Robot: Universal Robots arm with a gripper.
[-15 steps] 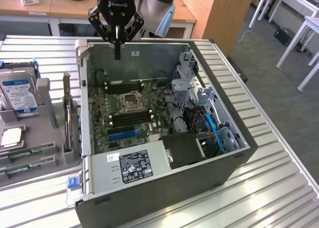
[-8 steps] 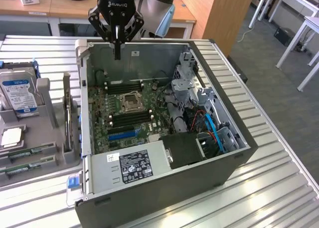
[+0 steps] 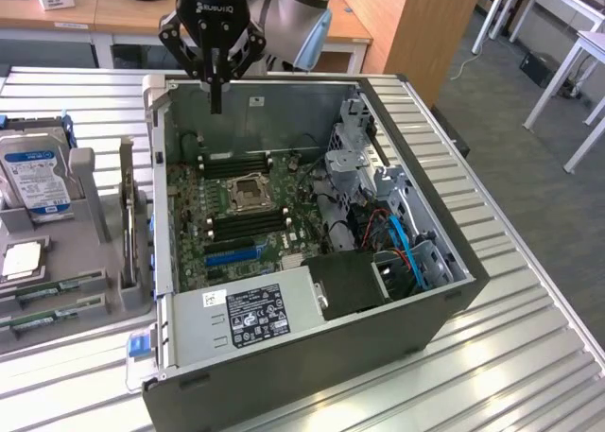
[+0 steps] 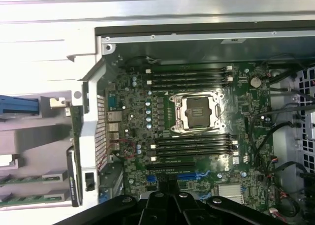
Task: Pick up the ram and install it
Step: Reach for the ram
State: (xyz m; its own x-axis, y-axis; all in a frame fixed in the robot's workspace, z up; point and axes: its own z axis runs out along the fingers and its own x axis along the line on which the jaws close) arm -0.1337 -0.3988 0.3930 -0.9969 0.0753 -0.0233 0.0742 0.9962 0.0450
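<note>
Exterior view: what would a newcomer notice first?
The open computer case dominates the middle, with its green motherboard exposed. The black pincer hangs shut above the case's far wall, apparently empty. At the exterior view's left, green ram sticks lie in a grey tray near a hard drive.

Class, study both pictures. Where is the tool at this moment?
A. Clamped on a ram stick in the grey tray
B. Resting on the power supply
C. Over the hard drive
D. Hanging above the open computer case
D: the tool hangs shut and empty above the open computer case, while the ram sticks lie in the grey tray on the exterior view's left.
</note>
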